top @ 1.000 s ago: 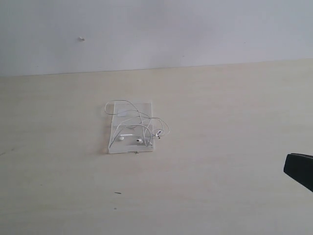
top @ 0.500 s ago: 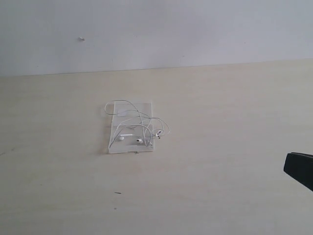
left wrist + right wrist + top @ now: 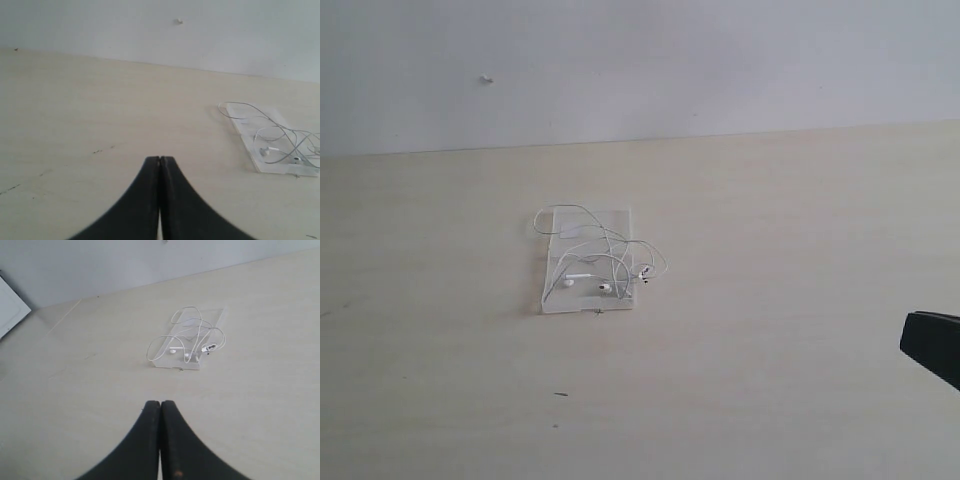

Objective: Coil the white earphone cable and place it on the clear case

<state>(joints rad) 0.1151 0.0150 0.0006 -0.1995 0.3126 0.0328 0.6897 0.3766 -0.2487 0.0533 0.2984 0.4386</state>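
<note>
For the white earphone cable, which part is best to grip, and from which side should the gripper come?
Grip the white earphone cable at one of the loops that arch up above the clear case, coming down from above. The wire is thin and the rest seems to lie flat, so a side approach would likely push the case.

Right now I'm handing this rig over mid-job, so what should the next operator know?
Left gripper: shut, empty, over bare table, off to one side of the case.
Right gripper: shut, empty, well short of the case.
White earphone cable: lying in loose loops on the clear case, with loops spilling past its left and right edges.
Done: the cable is on the case.
Left: perhaps tidy the loose coil; nothing else apparent.
</note>
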